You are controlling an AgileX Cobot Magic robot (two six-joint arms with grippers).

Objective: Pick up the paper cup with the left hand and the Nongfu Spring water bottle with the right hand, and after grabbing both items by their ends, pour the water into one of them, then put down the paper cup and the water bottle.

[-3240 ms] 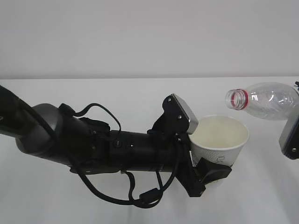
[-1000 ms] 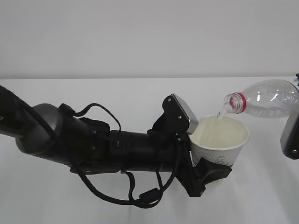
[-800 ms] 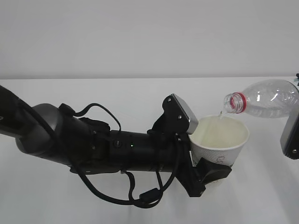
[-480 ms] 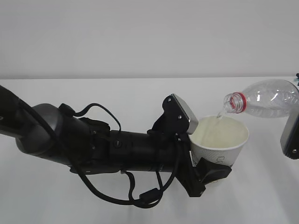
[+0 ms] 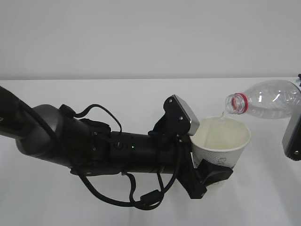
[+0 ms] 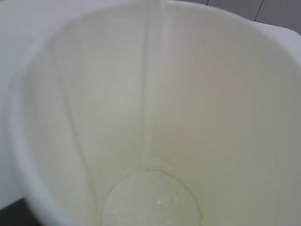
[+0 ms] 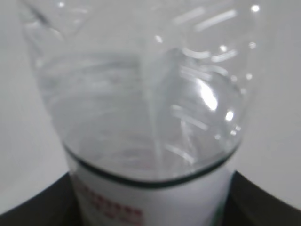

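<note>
Nearest the camera, the left hand [image 5: 202, 150] reaches in from the left over the white desk [image 5: 141, 99], its jaws spread wide around the lower wall of the paper cup [image 5: 221, 141] and clamped on it, holding it upright. Inside the cup, the left wrist view shows a shallow pool of the water [image 6: 153, 202] at the bottom and a thin stream running down the inner wall. Just beyond and above the far rim, the Nongfu Spring water bottle [image 5: 265, 100] lies nearly level, its red-ringed mouth tipped over the cup. The right hand [image 5: 292, 136] shows only at the frame edge; its jaws are closed on the bottle's labelled end. The mouth sits close to the rim, not over the middle, so a small drift right could send the stream down the outside. A harder squeeze on the thin cup might buckle it and slop the water
</note>
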